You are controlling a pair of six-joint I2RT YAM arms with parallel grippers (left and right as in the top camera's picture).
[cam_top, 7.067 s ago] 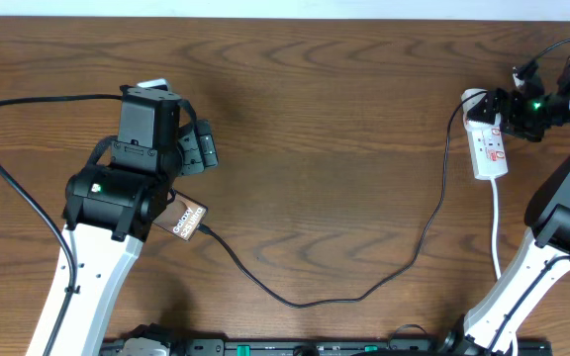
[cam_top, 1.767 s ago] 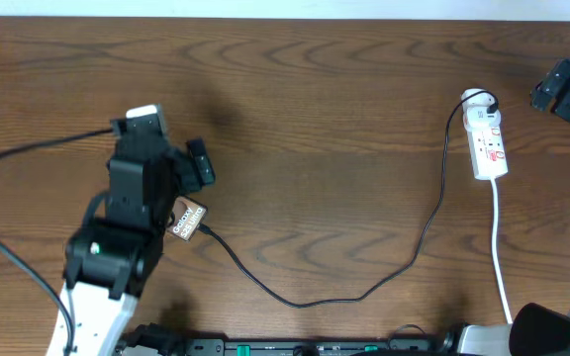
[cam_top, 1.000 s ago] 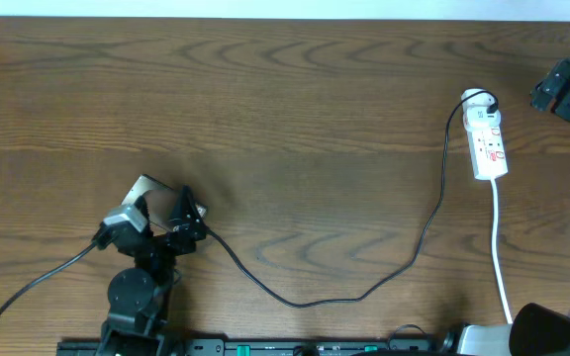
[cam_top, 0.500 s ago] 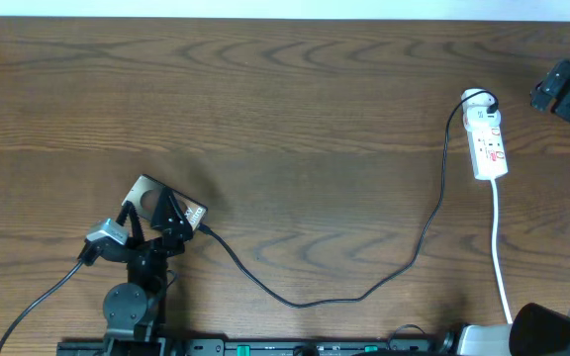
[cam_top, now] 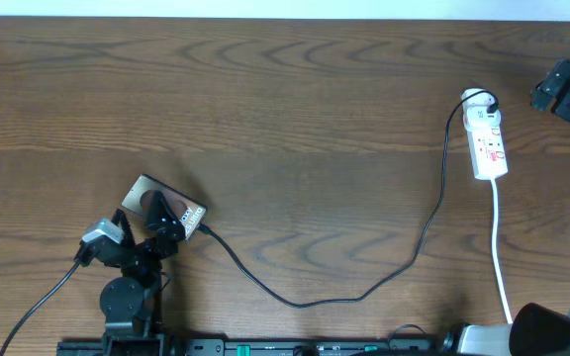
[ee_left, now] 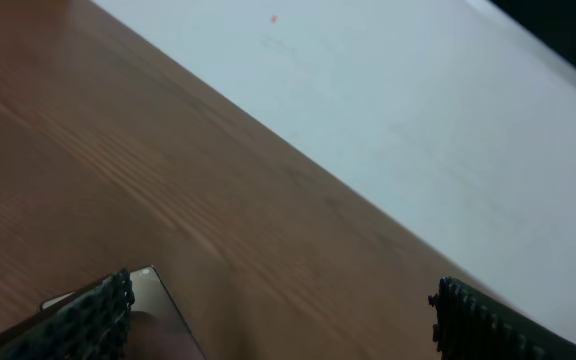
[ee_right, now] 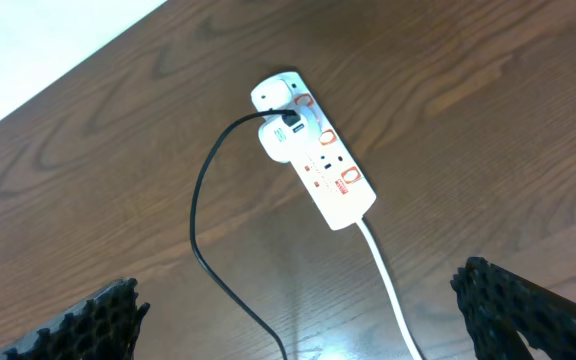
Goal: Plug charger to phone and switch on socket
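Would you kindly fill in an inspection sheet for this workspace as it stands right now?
Surface: brown wooden table, bare wood grain.
Job's things: flat dark bronze-grey smartphone at near left. A thin black charger cable runs from its edge to the white power strip with red switch marks at far right. Plug seating and switch state cannot be told.
Clutter: nothing seen.
Grippers: left claw open, over the smartphone; right claw open, clear of the power strip, holding nothing.
Cables: white cord leads from the strip toward the near edge; thick black robot cable lies beside the left arm.
Surroundings: pale surface beyond the table's far edge.
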